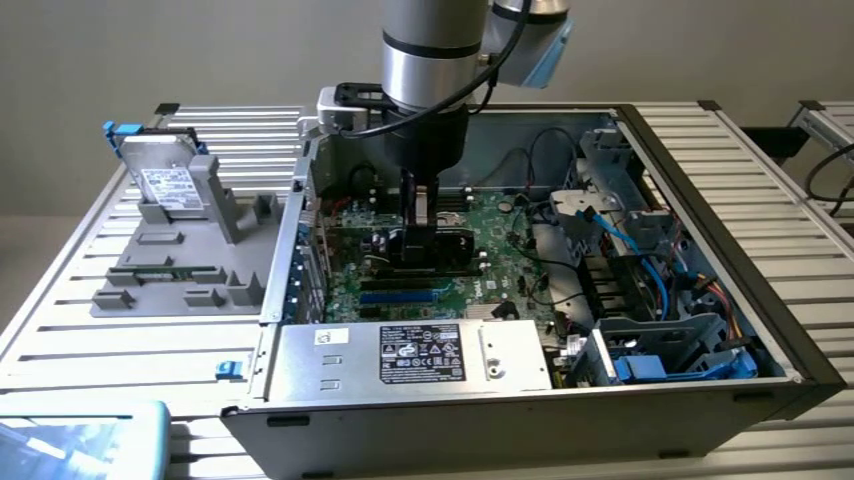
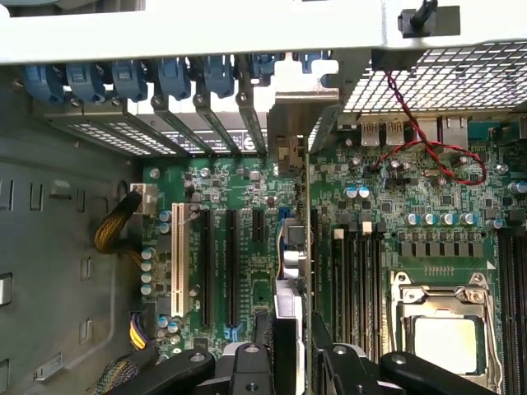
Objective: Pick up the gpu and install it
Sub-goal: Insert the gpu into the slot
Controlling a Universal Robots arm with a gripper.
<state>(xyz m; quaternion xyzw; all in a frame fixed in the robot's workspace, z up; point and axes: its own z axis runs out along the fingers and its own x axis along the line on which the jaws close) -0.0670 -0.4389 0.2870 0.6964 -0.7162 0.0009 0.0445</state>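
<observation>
Exterior view: on a slatted tabletop (image 1: 54, 340), the arm reaches into an open computer case (image 1: 747, 260), its claw (image 1: 422, 215) low over the motherboard (image 1: 505, 250).

Wrist view: the claw (image 2: 298, 333), partly closed, clamps the gpu (image 2: 310, 239) edge-on above the board's slots. Pickup looks done. Seating seems unfinished.

The motherboard (image 1: 400, 255) is seen in green, with black slots (image 2: 204, 263) and one white slot (image 2: 177, 259). The case (image 1: 747, 200) is coloured dark grey outside. A silver power supply (image 1: 507, 360) is marked with a black label (image 1: 422, 355) printed in white. The latches (image 2: 132, 78) and cables (image 1: 621, 235) are blue; a twisted wire (image 2: 428, 148) is red. The gripper (image 2: 300, 329) is black, the gpu (image 2: 310, 239) edge dark. The drive (image 1: 158, 150) is silver with a white label (image 1: 167, 185), and its holder (image 1: 187, 270) is grey. The table (image 1: 80, 330) is striped in silver ribs
</observation>
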